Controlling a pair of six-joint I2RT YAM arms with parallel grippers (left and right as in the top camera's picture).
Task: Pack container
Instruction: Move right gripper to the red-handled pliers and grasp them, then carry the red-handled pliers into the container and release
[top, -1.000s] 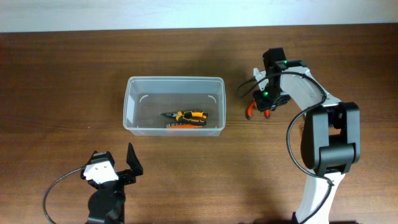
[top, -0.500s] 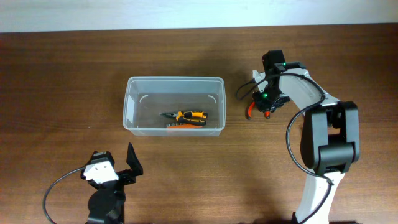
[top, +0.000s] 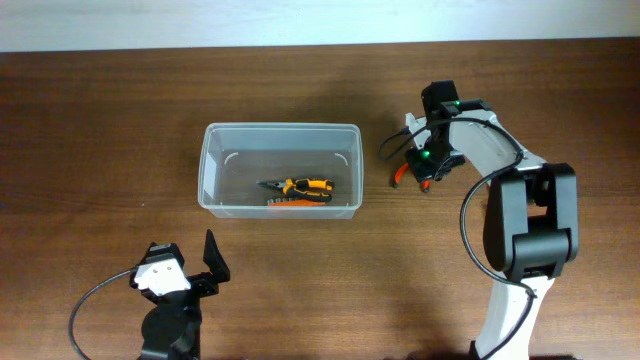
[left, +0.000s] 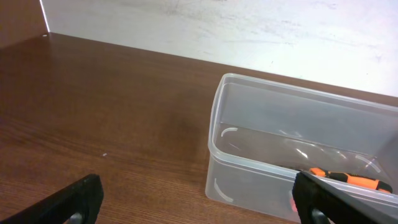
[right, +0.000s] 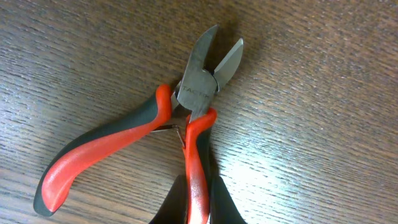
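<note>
On the near side of the tub (top: 280, 126), the left claw (top: 185, 268) is hanging wide open, holding nothing. The tub is sitting mid-table, already carrying orange-handled pliers (top: 300, 186). Just off its right end, the right claw (top: 419, 171) is pinching one handle of the red cutters (right: 193, 93), which are yet to go in. Only its wrist camera is showing that pinch.

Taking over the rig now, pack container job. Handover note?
Left gripper: open, empty, on the near side of the container.
Right gripper: fingers closed on one handle of the red cutters, which look to lie on the table to the right of the container.
Done: orange-handled pliers are in the container, with a second orange item beside them; I can't tell what it is.
Left: lift the cutters, carry them over the rim, release inside.
</note>
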